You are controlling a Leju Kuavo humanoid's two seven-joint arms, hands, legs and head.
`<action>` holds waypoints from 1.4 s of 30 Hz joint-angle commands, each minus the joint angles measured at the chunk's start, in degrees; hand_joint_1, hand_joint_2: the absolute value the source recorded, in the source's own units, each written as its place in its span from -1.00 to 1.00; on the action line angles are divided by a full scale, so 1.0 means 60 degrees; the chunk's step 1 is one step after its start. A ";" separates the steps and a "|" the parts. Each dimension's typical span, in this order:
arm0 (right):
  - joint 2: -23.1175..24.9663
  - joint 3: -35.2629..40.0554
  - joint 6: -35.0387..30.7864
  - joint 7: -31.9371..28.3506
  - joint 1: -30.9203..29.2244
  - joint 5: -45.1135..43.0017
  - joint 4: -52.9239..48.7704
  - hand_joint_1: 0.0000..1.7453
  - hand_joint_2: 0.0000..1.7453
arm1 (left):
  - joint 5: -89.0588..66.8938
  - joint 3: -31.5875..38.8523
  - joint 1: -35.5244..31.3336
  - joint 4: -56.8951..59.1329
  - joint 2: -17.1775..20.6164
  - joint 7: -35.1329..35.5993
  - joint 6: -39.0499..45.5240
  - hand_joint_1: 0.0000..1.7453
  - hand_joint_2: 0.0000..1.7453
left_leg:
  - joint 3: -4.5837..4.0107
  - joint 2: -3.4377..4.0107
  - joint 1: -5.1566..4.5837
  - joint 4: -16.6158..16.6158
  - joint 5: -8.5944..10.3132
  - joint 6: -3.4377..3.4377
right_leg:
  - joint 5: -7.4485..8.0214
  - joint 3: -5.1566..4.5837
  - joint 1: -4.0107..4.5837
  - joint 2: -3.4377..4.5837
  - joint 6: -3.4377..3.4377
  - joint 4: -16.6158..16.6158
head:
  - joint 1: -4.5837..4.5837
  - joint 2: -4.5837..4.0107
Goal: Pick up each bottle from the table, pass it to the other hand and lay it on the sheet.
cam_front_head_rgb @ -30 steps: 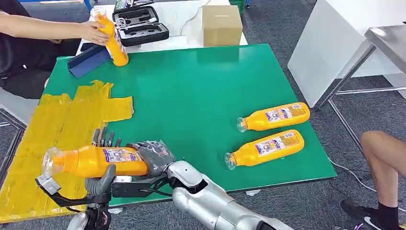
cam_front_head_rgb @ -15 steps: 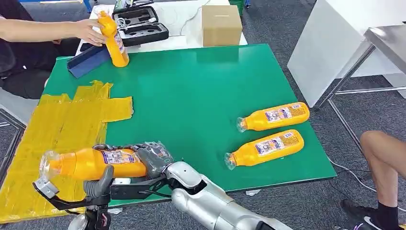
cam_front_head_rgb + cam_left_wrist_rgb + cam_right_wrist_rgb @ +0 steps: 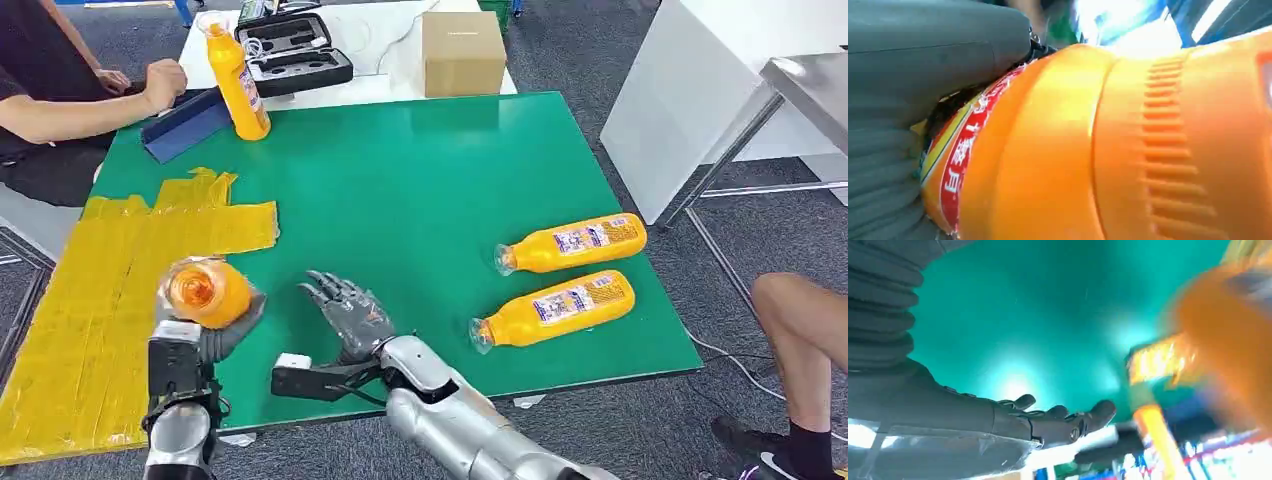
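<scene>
The green table [image 3: 420,200] carries a yellow sheet [image 3: 110,290] taped over its left side, reaching from the near edge towards the far left corner. Behind the table stands a white table [image 3: 385,45] with a black case [image 3: 292,52] and a cardboard box [image 3: 462,52] on it. A person [image 3: 60,95] sits at the far left, one arm resting near a blue holder [image 3: 185,125].

Two bottles lie on their sides near the right edge of the green top, side by side and close to each other: the farther bottle [image 3: 572,245] and the nearer bottle [image 3: 555,310], both with their necks pointing left. An upright bottle [image 3: 238,85] stands at the far left, beside the blue holder.

The left hand [image 3: 205,335] grips the held bottle [image 3: 205,292] above the inner edge of the yellow sheet, its end turned towards the camera; the left wrist view shows grey fingers wrapped against the orange body [image 3: 1128,150]. The right hand [image 3: 345,310] hovers just beside it over the green top, fingers spread and holding nothing.
</scene>
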 commanded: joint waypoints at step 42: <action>-0.7636 -0.2487 0.4753 -0.1290 0.0763 -0.1647 -0.5438 -1.00 1.00 | -0.4779 0.1470 -0.1974 0.6337 0.2618 0.0499 -0.1343 -1.00 -1.00 | 0.0323 -0.0016 -0.0026 -0.0058 -0.0056 -0.0019 | -0.0049 0.0308 -0.0019 0.0001 -0.0016 -0.0006 | -0.0011 0.0000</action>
